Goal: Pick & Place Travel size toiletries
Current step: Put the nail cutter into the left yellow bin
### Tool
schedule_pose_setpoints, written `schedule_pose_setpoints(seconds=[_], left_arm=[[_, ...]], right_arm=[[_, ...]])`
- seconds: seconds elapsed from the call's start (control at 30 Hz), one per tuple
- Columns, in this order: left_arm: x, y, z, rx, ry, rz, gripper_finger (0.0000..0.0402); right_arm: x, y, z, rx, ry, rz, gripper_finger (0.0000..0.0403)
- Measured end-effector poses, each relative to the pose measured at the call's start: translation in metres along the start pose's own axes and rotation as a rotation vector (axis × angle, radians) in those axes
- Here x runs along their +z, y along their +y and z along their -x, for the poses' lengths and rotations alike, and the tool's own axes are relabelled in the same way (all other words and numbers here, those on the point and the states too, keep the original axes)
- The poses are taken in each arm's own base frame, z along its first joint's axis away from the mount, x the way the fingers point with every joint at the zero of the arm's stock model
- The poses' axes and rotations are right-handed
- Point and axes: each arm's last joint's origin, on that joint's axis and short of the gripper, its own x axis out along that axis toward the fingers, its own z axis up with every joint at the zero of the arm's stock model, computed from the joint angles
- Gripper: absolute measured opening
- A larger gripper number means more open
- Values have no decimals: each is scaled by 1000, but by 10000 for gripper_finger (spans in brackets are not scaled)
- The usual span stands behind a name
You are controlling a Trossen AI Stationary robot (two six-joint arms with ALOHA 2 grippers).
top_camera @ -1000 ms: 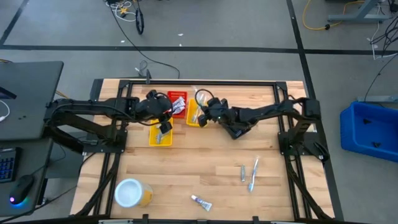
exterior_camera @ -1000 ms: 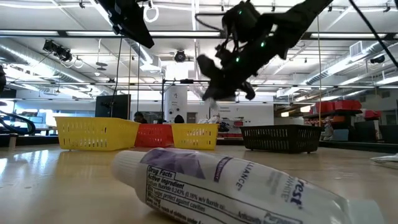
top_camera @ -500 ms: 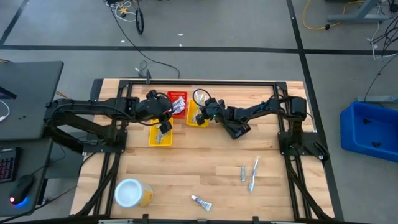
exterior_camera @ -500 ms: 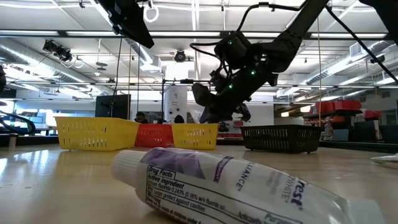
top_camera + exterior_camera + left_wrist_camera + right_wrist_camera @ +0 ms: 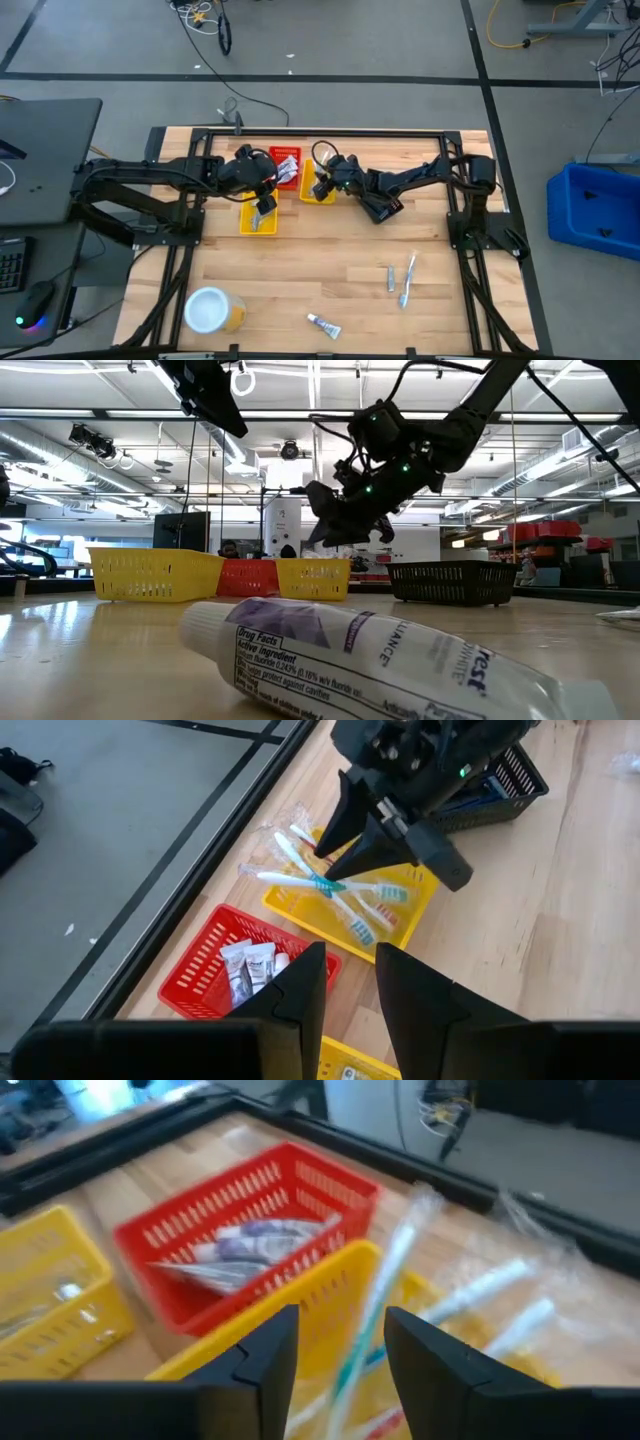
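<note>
Over the small yellow basket (image 5: 318, 186) at the counter's (image 5: 330, 270) far side, the right gripper (image 5: 326, 181) hangs with its jaws apart, and a toothbrush (image 5: 375, 1330) shows blurred between them, seemingly just let go and dropping toward the others. That basket already holds several toothbrushes (image 5: 330, 890) lying crosswise. Beside it the red basket (image 5: 235, 970) holds a few white tubes (image 5: 250, 963), and the larger yellow basket (image 5: 259, 217) nearer the left arm has a small item or two in it. A black basket (image 5: 500, 790) sits on the other side of the toothbrush basket; its contents are hard to make out.

The left gripper (image 5: 345, 990) hovers above the red and yellow baskets with its jaws a little apart and nothing between them.

The sorting looks well along but not finished: still loose on the near side are a tube (image 5: 322, 323), one more toothbrush (image 5: 408, 280) and a short item just beside it. A yellow tub (image 5: 212, 310) stands near the left corner.
</note>
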Motion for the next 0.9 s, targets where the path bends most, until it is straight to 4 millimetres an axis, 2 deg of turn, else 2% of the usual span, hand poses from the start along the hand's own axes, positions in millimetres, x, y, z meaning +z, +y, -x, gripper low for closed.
schedule_pose_setpoints(seconds=[0.17,0.43,0.67,0.9], left_arm=[[0,0,0,0,2,-1,98],[0,0,0,-12,5,-50,98],[-1,-2,-4,-15,16,-55,98],[-3,-10,-13,-114,64,-66,98]], right_arm=[[12,11,14,107,-15,86,169],[19,36,41,418,29,171,156],[8,58,57,660,129,199,139],[-10,75,72,717,235,250,132]])
